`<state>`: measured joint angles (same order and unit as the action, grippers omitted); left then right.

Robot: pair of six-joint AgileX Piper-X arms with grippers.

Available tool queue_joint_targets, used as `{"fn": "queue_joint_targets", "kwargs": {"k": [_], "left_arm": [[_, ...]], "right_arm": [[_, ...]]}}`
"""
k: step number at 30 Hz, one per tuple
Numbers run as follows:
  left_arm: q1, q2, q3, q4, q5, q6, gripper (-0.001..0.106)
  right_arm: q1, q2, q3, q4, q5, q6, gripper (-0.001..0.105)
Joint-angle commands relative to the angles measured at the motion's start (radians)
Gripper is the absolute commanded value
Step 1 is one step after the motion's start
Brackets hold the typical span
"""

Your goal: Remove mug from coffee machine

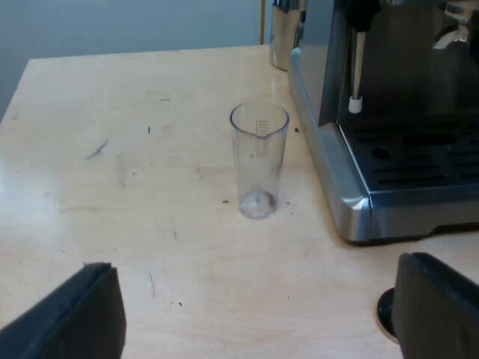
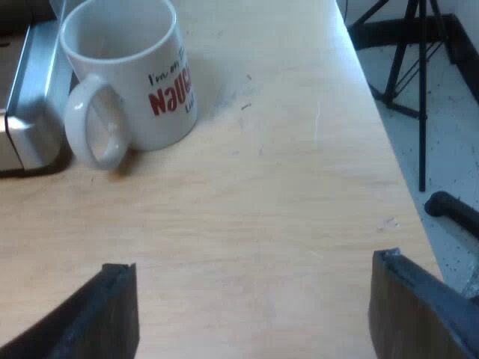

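Note:
A white mug (image 2: 131,78) with red lettering stands upright on the wooden table (image 2: 284,194), its handle toward me, close beside the espresso machine's metal base corner (image 2: 34,105). My right gripper (image 2: 254,314) is open, fingers wide apart, hovering over bare table a short way from the mug. My left gripper (image 1: 258,314) is open too, above the table near the machine's drip tray (image 1: 419,161). An empty clear measuring glass (image 1: 259,158) stands upright beside the espresso machine (image 1: 389,112).
A steam wand (image 1: 358,67) with a white tip hangs over the drip tray. A metal jug (image 1: 284,34) stands behind the machine's corner. A dark round object (image 1: 386,308) lies by my left gripper's right finger. Past the table edge stand black tripod legs (image 2: 419,67) on the floor.

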<state>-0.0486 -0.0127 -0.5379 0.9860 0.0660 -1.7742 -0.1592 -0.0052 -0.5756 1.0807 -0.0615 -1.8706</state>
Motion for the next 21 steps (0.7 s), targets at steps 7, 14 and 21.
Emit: {"fn": "queue_joint_targets", "kwargs": {"k": [7,14,21], "left_arm": [[-0.003,-0.038,0.066,-0.05,-0.007,0.0,0.079],[-0.003,-0.038,0.079,-0.074,0.016,0.002,0.079],[-0.003,-0.038,0.079,-0.074,0.016,0.002,0.079]], "right_arm": [[0.001,-0.048,0.029,-0.008,-0.007,-0.01,0.066],[0.001,-0.048,0.029,-0.008,-0.003,-0.01,0.066],[0.001,-0.048,0.029,-0.008,-0.003,-0.01,0.066]]}}
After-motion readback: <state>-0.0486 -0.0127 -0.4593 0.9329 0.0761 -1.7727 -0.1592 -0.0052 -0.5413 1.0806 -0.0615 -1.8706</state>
